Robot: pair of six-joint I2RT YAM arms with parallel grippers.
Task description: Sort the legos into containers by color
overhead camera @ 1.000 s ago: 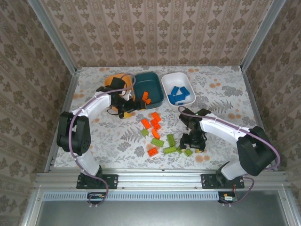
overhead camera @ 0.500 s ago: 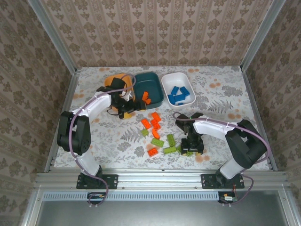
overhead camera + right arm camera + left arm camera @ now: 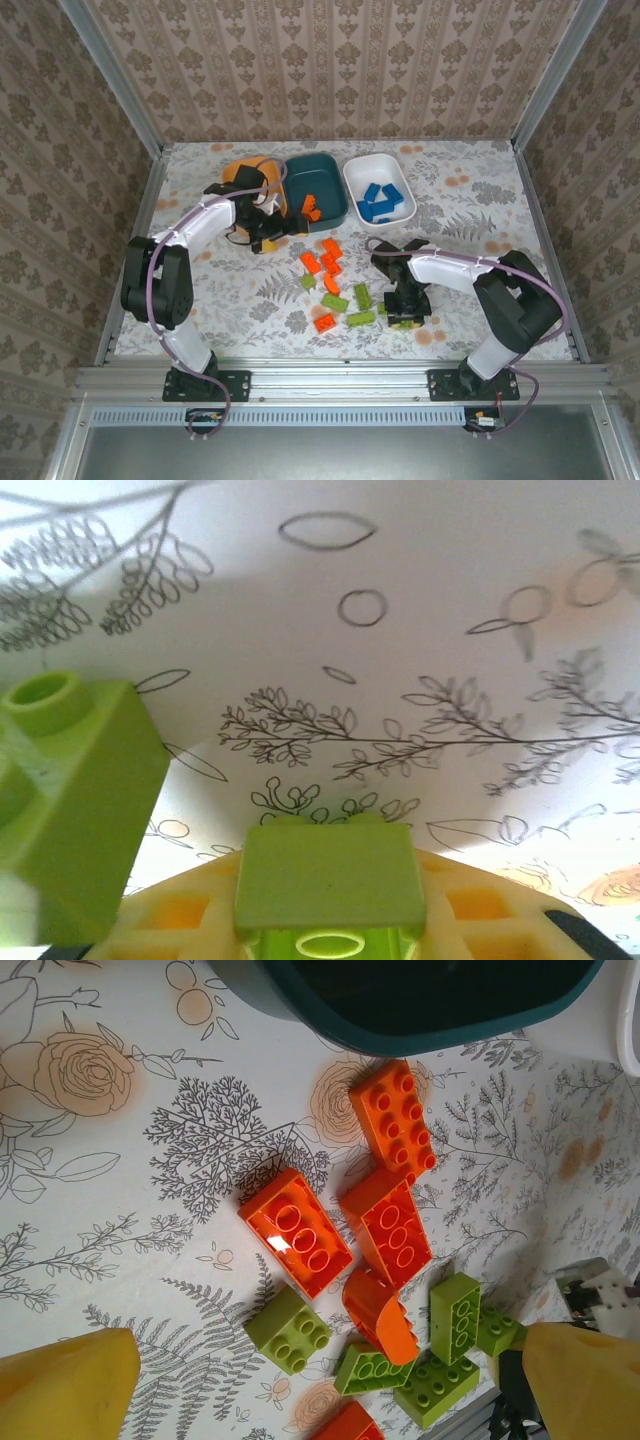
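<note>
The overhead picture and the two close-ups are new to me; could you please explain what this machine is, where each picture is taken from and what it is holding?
These are two robot arms bolted to the near edge of a flowery table. The overhead picture comes from a fixed camera above and behind them. Each close-up comes from a camera on one arm's wrist.

At the back stand an orange bowl, a teal bowl with two orange bricks in it, and a white bowl with blue bricks. Loose orange bricks and lime green bricks lie in the middle.

The left gripper is open and empty near the teal bowl. The right gripper is closed on a lime green brick, down at the table.
</note>
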